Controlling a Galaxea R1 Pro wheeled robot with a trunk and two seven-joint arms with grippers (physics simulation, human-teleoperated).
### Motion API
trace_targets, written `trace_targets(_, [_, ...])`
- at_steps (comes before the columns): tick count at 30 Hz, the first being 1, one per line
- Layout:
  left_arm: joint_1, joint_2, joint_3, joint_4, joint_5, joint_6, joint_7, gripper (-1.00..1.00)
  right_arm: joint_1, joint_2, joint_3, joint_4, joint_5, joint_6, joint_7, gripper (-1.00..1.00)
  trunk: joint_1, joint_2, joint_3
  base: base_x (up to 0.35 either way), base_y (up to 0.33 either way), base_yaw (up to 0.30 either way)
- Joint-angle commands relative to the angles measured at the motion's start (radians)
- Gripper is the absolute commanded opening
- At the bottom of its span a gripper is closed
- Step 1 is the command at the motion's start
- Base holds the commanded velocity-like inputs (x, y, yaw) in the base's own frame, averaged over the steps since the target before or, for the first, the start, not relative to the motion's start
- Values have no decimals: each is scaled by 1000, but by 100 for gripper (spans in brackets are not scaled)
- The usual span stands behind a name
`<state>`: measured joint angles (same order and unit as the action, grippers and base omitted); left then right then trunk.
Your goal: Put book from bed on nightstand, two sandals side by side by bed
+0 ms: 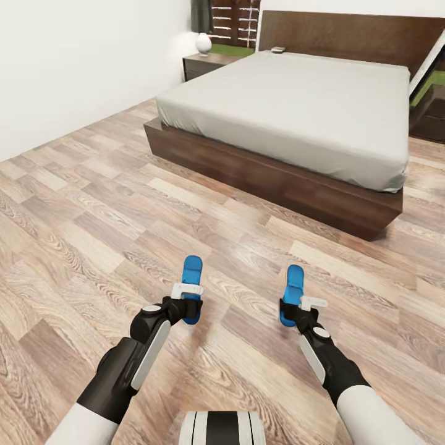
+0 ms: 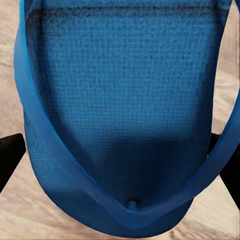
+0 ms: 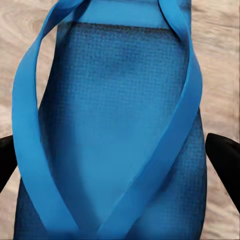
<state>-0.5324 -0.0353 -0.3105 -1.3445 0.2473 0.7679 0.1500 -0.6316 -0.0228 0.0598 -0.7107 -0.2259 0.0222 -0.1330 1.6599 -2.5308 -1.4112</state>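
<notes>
Landmark: the bed; every place below is given from it.

Left gripper: your jaws are clenched on the left sandal, above the floor and well apart from the foot of the bed. In the left wrist view the dark fingertips sit at both edges of the blue sole.

Right gripper: the jaws grasp the right sandal in the same way, also well short of the bed's foot. The fingertips press on the two sides of the sole.

Book: a small thing lies on the mattress close to the headboard, too small to say it is the book. It is not on the nightstand at the head corner of the bed.

Risk, slipping: you hold each sandal only by its thin edges, I think. A fast drive toward the bed can twist a sole out of the jaws.

Risk, bed frame: the sandals stick out in front of the arms. If you come too close, their tips can hit the dark wooden frame first.

Risk, bad pair: the two sandals are apart from each other now. If you release them from this spacing, or from too high, they may land crooked and not side by side.

Risk, order: both grippers are full, so you cannot take the book until you put the sandals down.
</notes>
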Motion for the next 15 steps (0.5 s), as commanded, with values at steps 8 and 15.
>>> trace_targets(8, [-1, -8, -2, 61, 5, 3, 17, -100, 0, -6, 5, 10, -9, 1, -4, -100, -4, 2, 33, 0, 0, -288])
trace_targets(15, [-1, -7, -1, 64, 7, 5, 15, -100, 0, -7, 4, 8, -9, 6, -2, -100, -7, 3, 63, 0, 0, -290])
